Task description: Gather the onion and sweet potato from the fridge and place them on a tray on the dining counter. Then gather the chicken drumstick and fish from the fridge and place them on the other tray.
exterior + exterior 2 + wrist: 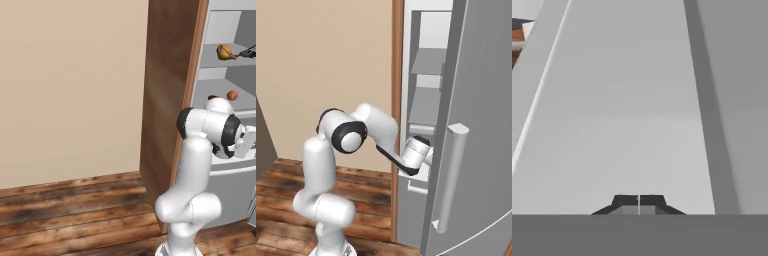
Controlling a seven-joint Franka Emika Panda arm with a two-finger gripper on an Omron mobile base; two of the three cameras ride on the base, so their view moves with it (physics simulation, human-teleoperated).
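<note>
I see the fridge [220,75] standing open, its silver door [481,125] swung out with the bar handle [448,180] facing the right base camera. On a grey shelf [220,95] inside, the onion [232,95] sits just right of a dark brown lump, probably the sweet potato [212,97], which is partly hidden behind the arm. One shelf up lies the drumstick [225,52], with a dark item at the frame edge beside it that I cannot identify. My gripper [639,201] has its fingers pressed together, holding nothing, close to a plain pale grey surface. The arm's wrist [416,152] reaches between the door and the fridge body.
</note>
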